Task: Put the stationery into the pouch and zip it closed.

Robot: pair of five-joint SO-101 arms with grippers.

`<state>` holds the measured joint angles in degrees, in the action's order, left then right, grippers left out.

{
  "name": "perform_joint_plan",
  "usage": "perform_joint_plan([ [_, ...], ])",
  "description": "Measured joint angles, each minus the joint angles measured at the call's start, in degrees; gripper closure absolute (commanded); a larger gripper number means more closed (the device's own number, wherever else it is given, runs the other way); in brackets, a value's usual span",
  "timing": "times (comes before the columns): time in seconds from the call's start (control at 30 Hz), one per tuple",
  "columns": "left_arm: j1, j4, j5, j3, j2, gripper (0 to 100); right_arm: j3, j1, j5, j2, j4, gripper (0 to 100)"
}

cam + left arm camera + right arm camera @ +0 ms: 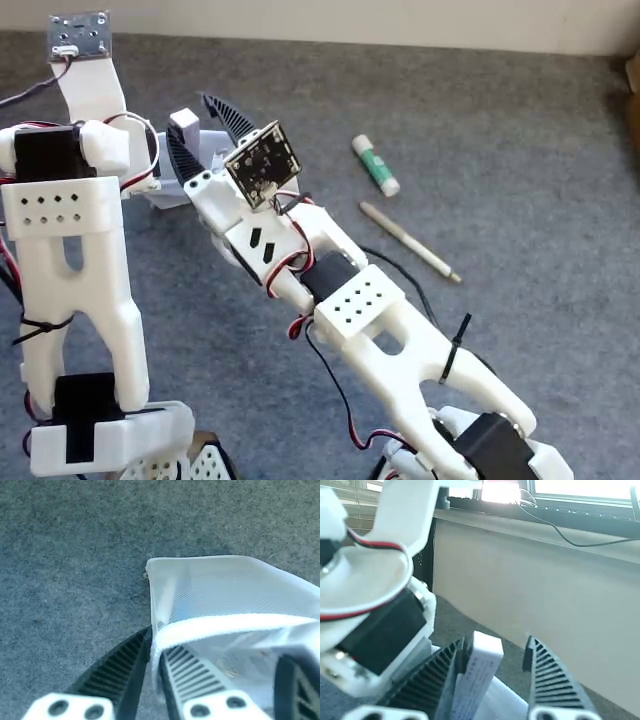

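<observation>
Pouch [225,590] is held up over the grey table [520,150] toward the far left corner, mostly under the two arms. Left gripper [154,647] is pinched tight on the pouch rim, one ribbed black finger on either side of the white zip band, likely to hold the mouth up and apart so things can drop in. Right gripper [495,647] is at that mouth with its jaws partly apart. A white eraser [480,680] stands between them, flat against one finger with a clear gap to the other, so it looks let go or only leaning, not clamped. This reads as the drop-in step for the eraser. Glue stick [376,165] and pen [408,240] lie loose right of the middle of the table, apart from the pouch and from each other, not yet packed, and the zip is not yet done. The pouch is thin translucent white mesh, soft and creased where gripped, with a stiffer woven band at the rim. The eraser is a square-edged block in a paper sleeve. The glue stick is a short smooth cylinder, white with a green label, and the pen is slim and pale with a tapered tip. The table cover is felt-like and nappy.
</observation>
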<state>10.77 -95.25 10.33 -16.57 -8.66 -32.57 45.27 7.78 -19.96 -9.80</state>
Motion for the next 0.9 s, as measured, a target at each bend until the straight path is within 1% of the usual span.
perform_joint_plan([
  [0.23, 0.0, 0.0, 0.0, 0.0, 0.0, 99, -0.09, 0.0, 0.0, -1.58, 0.88, 83.0],
  [0.3, 0.0, 0.0, 0.0, 0.0, 0.0, 99, -0.09, 0.0, 0.0, -4.75, 4.84, 83.0],
  [0.47, 0.0, 0.0, 0.0, 0.0, 0.0, 99, 0.44, 0.26, 0.0, -10.55, 18.46, 83.0],
  [0.77, 0.79, 0.0, 0.0, 0.0, 0.0, 99, 9.58, 0.35, 0.0, -10.81, 32.53, 83.0],
  [0.9, 2.02, 0.0, 0.0, 0.0, 0.0, 99, 17.23, -3.43, 0.0, -10.2, 39.91, 83.0],
])
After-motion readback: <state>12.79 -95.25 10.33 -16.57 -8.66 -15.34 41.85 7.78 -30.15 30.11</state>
